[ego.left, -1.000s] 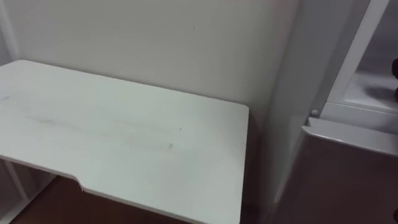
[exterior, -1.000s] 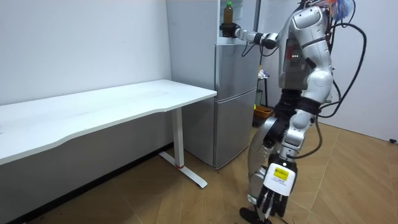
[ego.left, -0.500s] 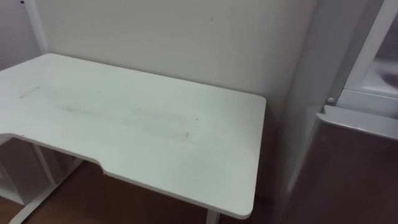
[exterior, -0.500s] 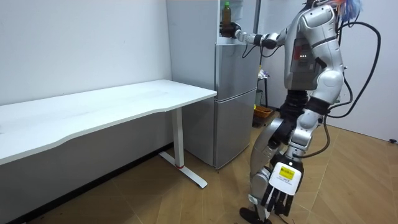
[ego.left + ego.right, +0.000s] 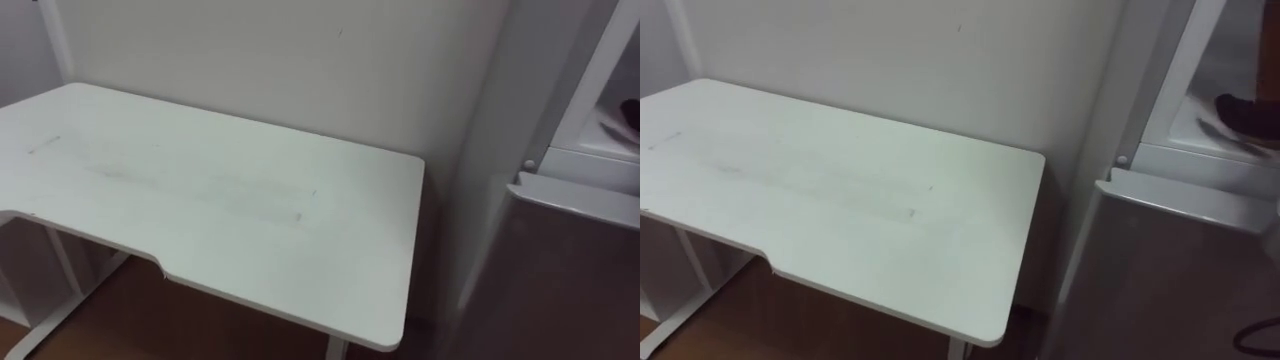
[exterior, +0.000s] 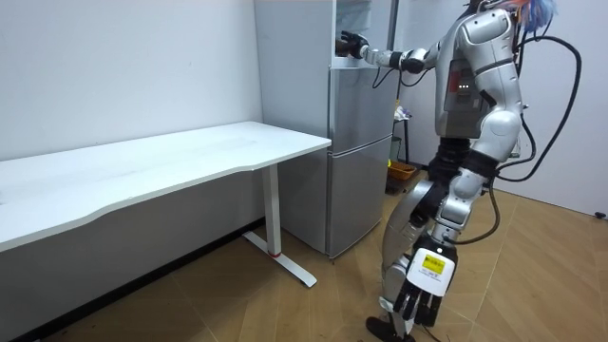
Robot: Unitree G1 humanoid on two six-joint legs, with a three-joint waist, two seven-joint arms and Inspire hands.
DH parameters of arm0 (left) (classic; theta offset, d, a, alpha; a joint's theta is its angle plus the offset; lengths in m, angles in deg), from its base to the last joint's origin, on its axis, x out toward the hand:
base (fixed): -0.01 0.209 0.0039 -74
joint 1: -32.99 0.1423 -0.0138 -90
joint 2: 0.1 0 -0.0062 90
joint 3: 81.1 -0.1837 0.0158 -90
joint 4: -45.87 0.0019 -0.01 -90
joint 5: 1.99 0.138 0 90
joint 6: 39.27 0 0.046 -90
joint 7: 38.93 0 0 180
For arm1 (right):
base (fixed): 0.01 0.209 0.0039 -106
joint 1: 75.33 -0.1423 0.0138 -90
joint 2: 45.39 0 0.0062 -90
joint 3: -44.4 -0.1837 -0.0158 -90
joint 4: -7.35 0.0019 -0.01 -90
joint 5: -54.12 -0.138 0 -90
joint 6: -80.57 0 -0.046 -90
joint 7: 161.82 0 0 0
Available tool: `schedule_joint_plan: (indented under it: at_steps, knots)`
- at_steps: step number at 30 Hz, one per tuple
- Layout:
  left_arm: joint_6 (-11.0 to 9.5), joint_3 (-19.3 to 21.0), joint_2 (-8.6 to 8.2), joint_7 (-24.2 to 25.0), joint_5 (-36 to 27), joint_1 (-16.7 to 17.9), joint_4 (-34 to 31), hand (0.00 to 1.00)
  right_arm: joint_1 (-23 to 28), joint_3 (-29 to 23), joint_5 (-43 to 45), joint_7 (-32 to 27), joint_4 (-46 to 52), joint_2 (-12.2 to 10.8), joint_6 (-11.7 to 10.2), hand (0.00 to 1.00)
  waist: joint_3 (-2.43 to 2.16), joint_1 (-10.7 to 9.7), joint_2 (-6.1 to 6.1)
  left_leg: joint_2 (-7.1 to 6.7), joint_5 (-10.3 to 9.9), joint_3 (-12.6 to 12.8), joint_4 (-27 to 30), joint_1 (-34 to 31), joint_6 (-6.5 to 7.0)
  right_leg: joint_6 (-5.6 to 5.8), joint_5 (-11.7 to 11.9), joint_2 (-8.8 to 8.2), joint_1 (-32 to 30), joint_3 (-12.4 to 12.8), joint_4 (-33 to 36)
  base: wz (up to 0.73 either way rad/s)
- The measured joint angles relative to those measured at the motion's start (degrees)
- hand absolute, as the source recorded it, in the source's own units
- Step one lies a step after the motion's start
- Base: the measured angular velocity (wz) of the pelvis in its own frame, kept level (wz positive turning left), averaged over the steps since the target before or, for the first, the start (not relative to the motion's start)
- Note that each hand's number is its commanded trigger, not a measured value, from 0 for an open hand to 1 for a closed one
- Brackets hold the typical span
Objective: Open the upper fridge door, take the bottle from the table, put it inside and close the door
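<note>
Grey fridge (image 6: 361, 161) stands just beside the white bench (image 5: 220, 200), and the robot stands in front of it. The right robot hand (image 6: 352, 44) reaches into the upper compartment (image 5: 1230, 60), where it is a dark shape low against the shelf. It has let the bottle go, so the bottle is standing on the shelf beside it. The left robot hand (image 6: 418, 290) hangs released at the robot's side, holding nothing. A drink bottle is likely stiff, smooth and fairly light, with liquid that shifts and a tall shape that tips easily. The safest hold is probably around the middle of its body, kept upright.
</note>
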Motion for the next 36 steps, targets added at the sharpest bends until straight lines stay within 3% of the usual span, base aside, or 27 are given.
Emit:
schedule_joint_plan:
  at_steps: [7, 29, 36]
  knots:
    - [0.70, 0.00, 0.07, -0.13, -0.53, -0.54, -2.09, 0.00, 0.00, 0.06, -0.03, 3.64, -0.90, 0.21, 0.03, 0.00, -0.14, -0.07, -0.22, 0.16, 0.18, 0.70, -0.24, 0.35, 0.28, 0.17, 0.29, -0.01, 0.23, 0.08, -0.06, -0.02]
    - [1.08, 0.05, 0.27, -0.11, -0.35, -0.46, -2.38, 0.00, 0.14, -0.49, 0.03, 6.02, -1.31, 0.36, 0.88, 0.00, -0.26, -0.08, -0.44, 0.16, 0.24, 0.76, -0.55, 1.24, 0.25, 0.12, 0.20, -0.04, 0.98, -0.03, -0.15, 0.00]
    - [0.94, 0.34, 0.61, -0.12, -0.15, -0.26, -3.44, 0.00, 0.28, -0.56, 2.93, 4.34, 0.04, 0.23, 3.78, 0.00, -0.80, -0.99, -1.36, 0.06, 0.38, 0.54, -0.89, 1.33, 0.22, 0.08, 0.16, -0.11, 0.97, -0.47, -0.36, 0.02]
